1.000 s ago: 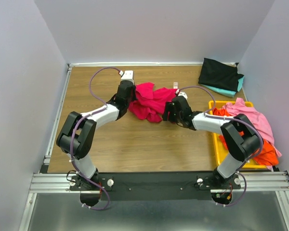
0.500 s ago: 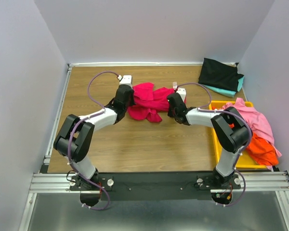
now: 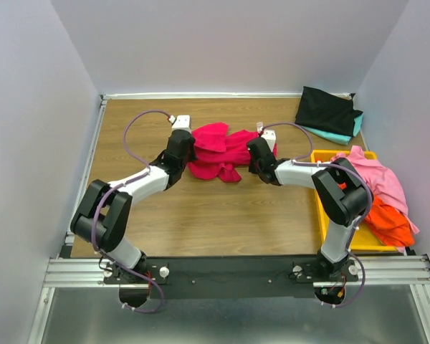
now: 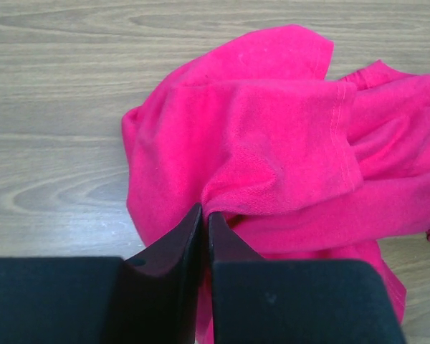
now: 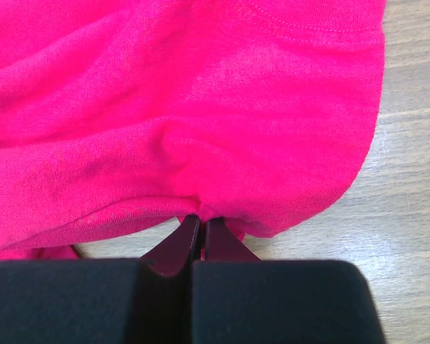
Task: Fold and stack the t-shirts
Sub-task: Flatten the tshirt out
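Note:
The crimson t-shirt (image 3: 222, 150) lies crumpled at the middle back of the table. My left gripper (image 3: 189, 148) is at its left edge, and in the left wrist view the gripper (image 4: 204, 213) pinches a fold of the shirt (image 4: 272, 143), with only a slit between its jaws. At the shirt's right edge, my right gripper (image 3: 253, 150) is shut on the cloth. The right wrist view shows the gripper (image 5: 198, 218) nipping the hem of the shirt (image 5: 165, 107). A black t-shirt (image 3: 328, 109) lies folded on a teal t-shirt (image 3: 338, 135) at the back right.
A yellow bin (image 3: 321, 208) stands at the right edge, holding a pink t-shirt (image 3: 376, 175) and an orange t-shirt (image 3: 388, 223) that spill over its rim. Grey walls close in the table on three sides.
The right gripper moved up to the shirt's right edge and closed on it. The left arm swung slightly left and toward me, staying at the shirt's left edge.

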{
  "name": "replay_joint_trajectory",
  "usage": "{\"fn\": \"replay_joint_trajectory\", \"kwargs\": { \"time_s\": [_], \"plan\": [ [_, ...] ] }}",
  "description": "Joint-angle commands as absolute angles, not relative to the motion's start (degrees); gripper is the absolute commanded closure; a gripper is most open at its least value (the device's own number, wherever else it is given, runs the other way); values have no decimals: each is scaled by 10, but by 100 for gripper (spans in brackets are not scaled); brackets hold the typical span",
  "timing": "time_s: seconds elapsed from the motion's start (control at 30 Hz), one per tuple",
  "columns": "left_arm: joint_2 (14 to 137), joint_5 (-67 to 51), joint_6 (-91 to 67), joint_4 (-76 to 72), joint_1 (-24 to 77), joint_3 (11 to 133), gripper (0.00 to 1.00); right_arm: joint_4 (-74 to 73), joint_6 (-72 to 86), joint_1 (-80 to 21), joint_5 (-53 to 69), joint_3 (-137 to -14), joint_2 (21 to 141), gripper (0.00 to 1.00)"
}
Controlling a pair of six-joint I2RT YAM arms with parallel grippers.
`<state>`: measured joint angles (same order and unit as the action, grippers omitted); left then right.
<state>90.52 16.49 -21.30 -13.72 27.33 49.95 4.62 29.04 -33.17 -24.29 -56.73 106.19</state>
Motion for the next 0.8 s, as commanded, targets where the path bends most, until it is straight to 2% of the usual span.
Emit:
{"fn": "replay_joint_trajectory", "kwargs": {
  "time_s": [0.0,0.17,0.23,0.3,0.77],
  "plan": [
    [865,194,-224,-127,271,490,85,3,284,-333,-270,-562,1076,99],
    [834,212,-227,-132,268,468,87,3,285,-333,-272,-563,1069,99],
    [824,236,-240,-131,264,459,97,2,278,-333,-274,-575,1064,99],
    [813,252,-254,-133,256,449,100,-15,266,-332,-279,-586,1057,99],
    [572,267,-306,-120,224,343,100,-48,155,-255,-323,-800,952,100]
  ]
}}
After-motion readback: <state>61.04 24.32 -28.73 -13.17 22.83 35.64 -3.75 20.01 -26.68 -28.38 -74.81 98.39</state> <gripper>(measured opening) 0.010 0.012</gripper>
